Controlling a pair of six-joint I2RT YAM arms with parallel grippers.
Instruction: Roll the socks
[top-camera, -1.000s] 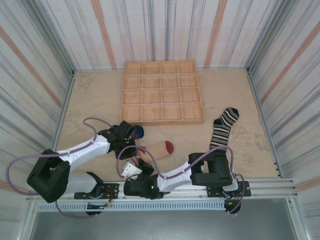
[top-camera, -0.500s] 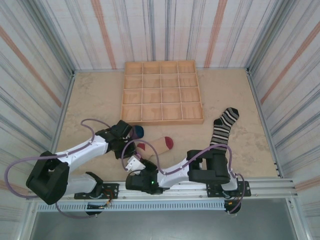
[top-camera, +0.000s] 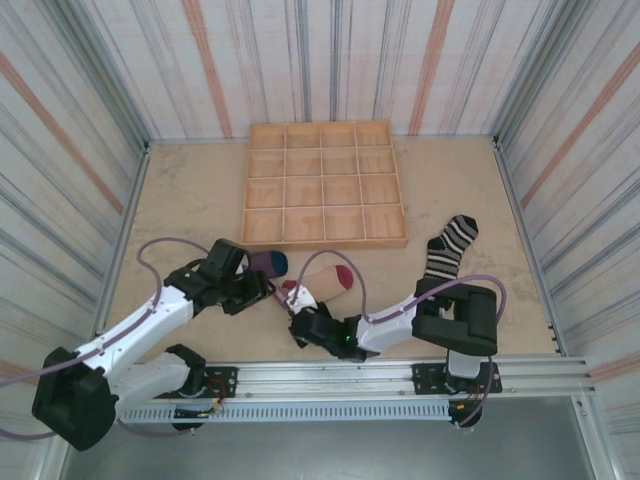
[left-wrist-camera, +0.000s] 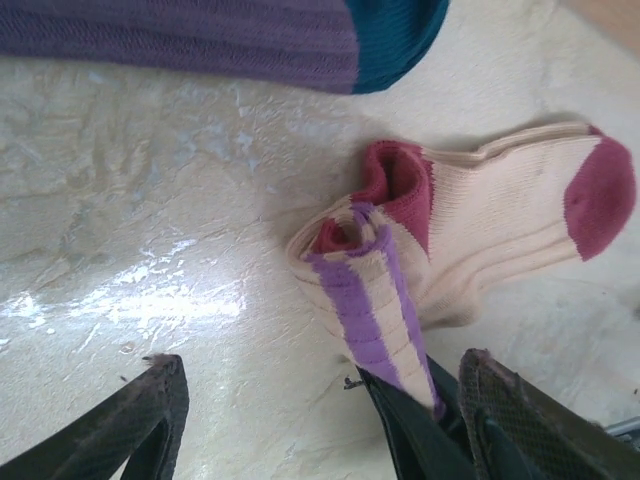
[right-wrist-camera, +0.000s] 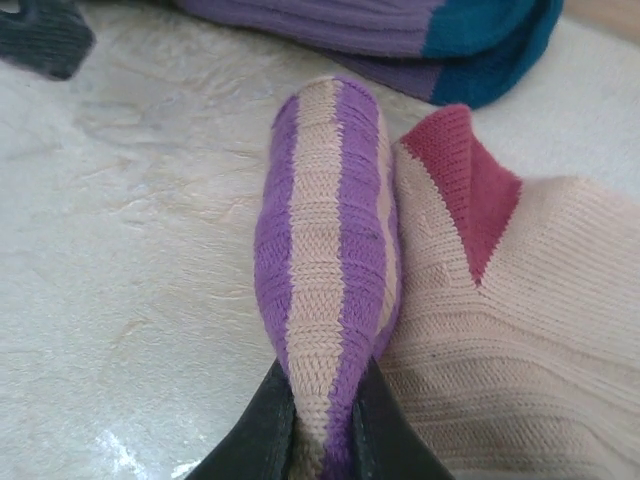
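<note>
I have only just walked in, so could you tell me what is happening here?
The robot is rolling socks. The right tool is shut on the folded striped cuff of the peach sock, which lies partly rolled on the table. The left tool stands open beside it, holding nothing. The purple sock lies close by, and the black-and-white sock lies unrolled further right.

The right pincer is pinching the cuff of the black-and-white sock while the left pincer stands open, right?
Wrong sock: the right pincer is pinching the cuff of the peach sock, as the right wrist view shows, while the left pincer stands open.
</note>
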